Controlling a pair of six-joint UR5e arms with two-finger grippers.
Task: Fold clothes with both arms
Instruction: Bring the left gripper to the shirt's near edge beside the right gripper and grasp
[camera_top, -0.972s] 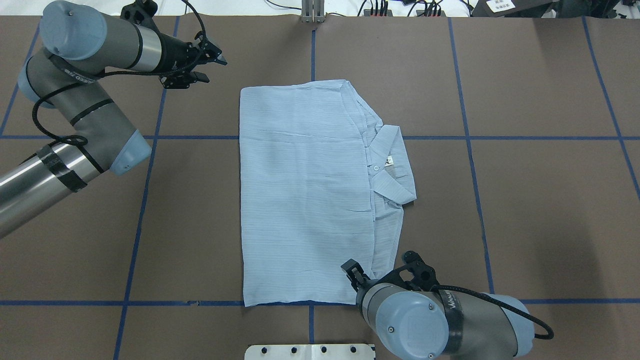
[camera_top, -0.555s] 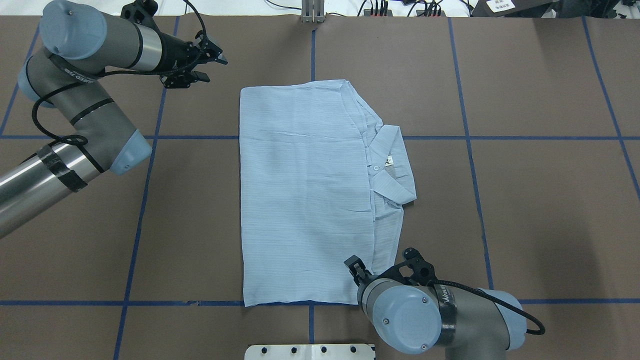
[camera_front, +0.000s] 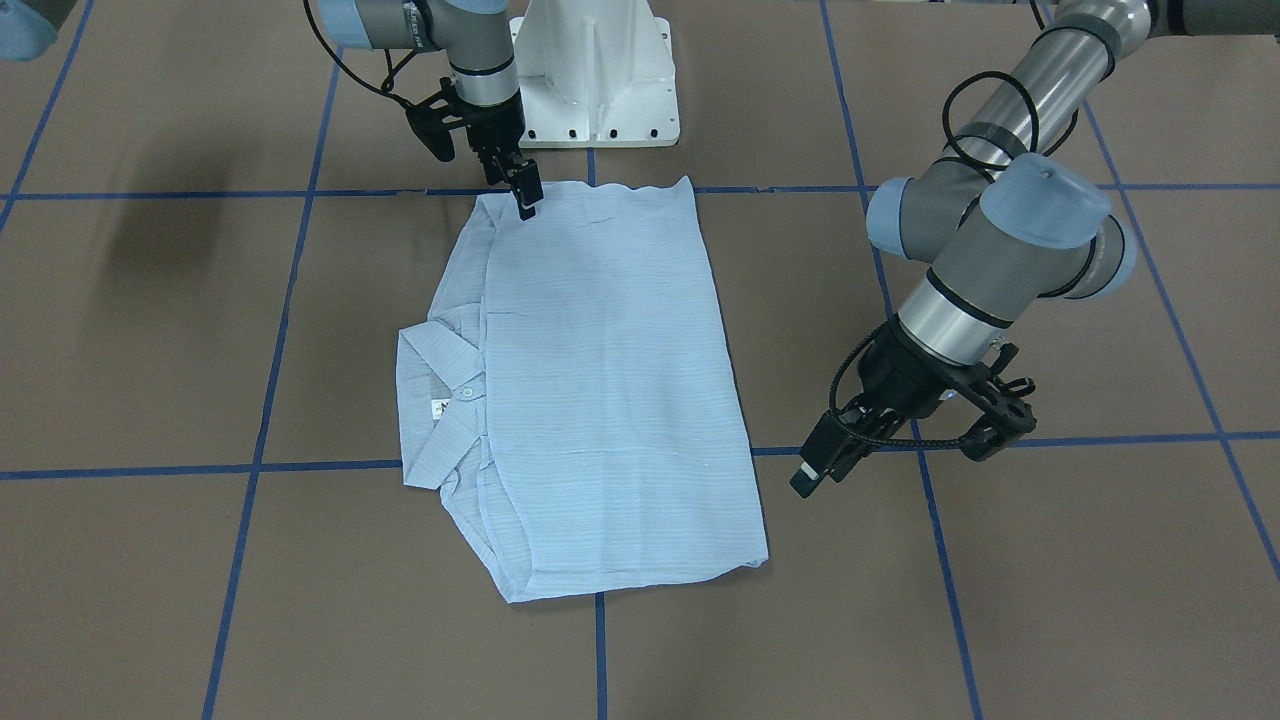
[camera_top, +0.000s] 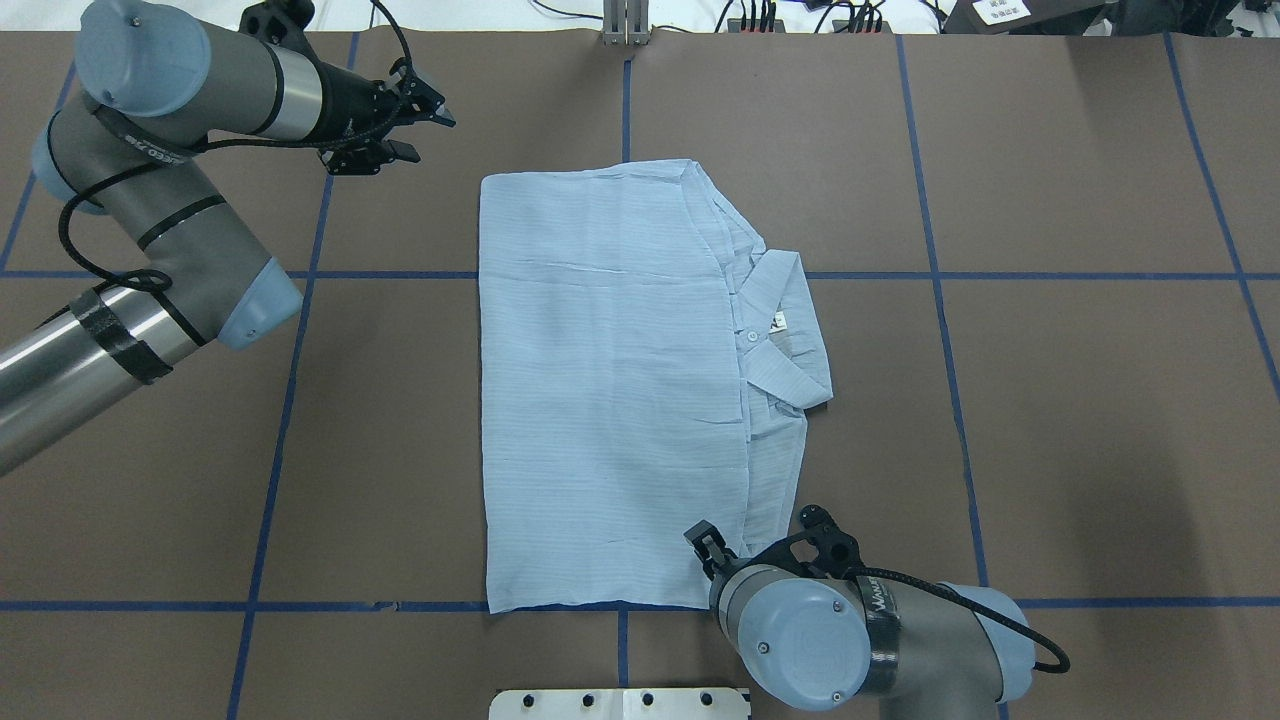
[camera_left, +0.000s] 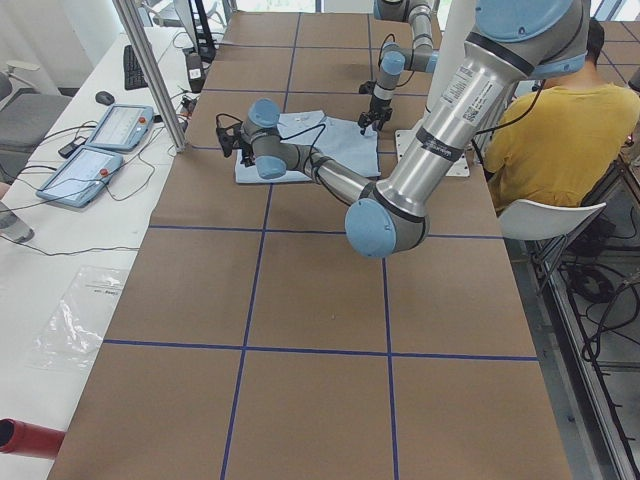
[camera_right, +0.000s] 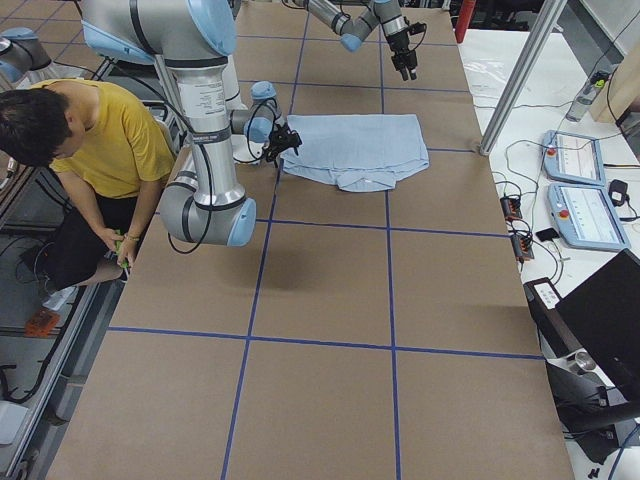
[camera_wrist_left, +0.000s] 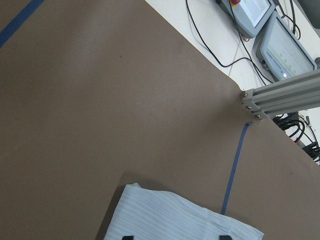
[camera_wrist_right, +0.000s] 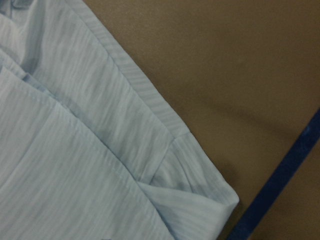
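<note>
Shirt (camera_top: 610, 380) is a folded rectangle, collar exposed; a cross fold probably remains; my left gripper (camera_top: 435, 138) gapes, well off it; its corner lies under my right gripper (camera_front: 527, 205), jaws wide open.

Overhead, my right arm (camera_top: 800, 640) covers most of the right gripper (camera_top: 712, 548). In the front-facing view I can tell that its jaws stand wide open, at the edge of the shirt (camera_front: 600, 380). The right wrist camera gives me only a soft shirt corner, cut off at three edges. The left gripper's fingertips (camera_wrist_left: 127, 237) barely show at the left wrist view's bottom edge. I cannot read the neck tag (camera_top: 779, 320).
</note>
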